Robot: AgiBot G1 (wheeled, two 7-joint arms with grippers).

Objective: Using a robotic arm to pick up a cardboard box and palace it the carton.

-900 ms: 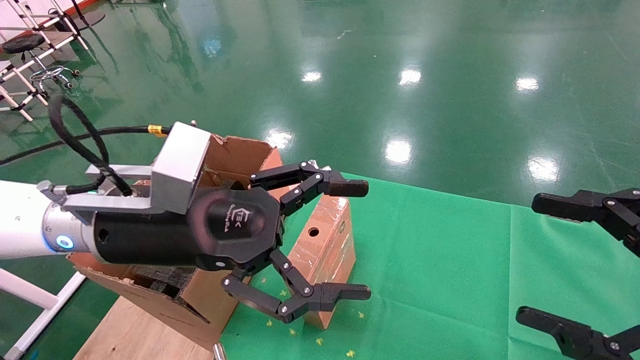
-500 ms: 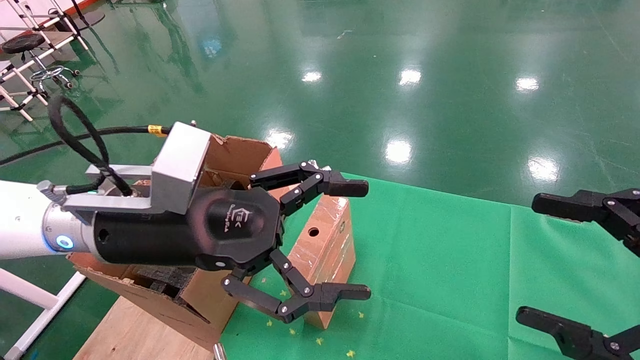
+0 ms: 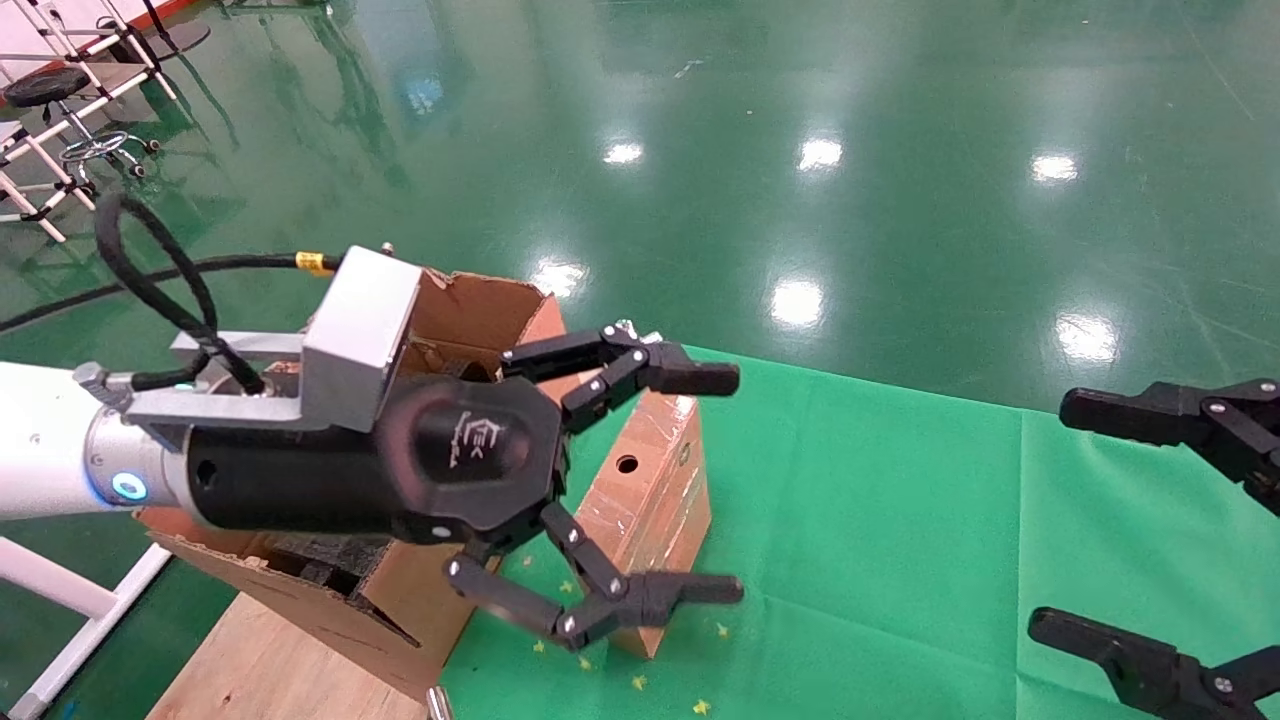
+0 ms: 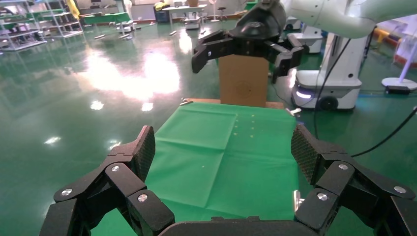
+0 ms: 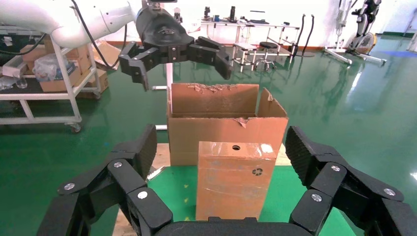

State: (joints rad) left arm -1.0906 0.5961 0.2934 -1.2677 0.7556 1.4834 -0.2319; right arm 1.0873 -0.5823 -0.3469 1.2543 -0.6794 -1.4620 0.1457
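Two grippers in view, both with fingers spread wide and nothing between them.

Left gripper [image 3: 738, 484]: on the robotic arm [image 3: 40, 450], white, with a silver wrist, a blue light ring and a looped black cable [image 3: 150, 270]. It reaches in over the left edge of the tabletop [image 3: 900, 520] and points toward the right edge. One finger is toward the far edge and one toward the near edge. In the head view the fingers overlap the cardboard box [image 3: 650, 490]. The right wrist view shows this gripper hanging above the box and clear of it, with no contact.

Cardboard box: stands upright on the green cloth near the left edge of the tabletop. It is narrow and brown under glossy tape. One round hole [image 3: 627, 464] shows on its top and a round printed mark on a side face. It is not gripped.

Carton [image 3: 480, 305]: large, with ragged flaps, open at the top, black foam [image 3: 310, 560] inside. It sits on a wooden board [image 3: 260, 660] at the left edge, just beside the box. I cannot tell whether the two touch.

Right gripper [image 3: 1050, 518]: over the right edge of the tabletop, well apart from the box, facing it.

Small yellow specks [image 3: 640, 684] lie on the cloth near the box, toward the near edge.
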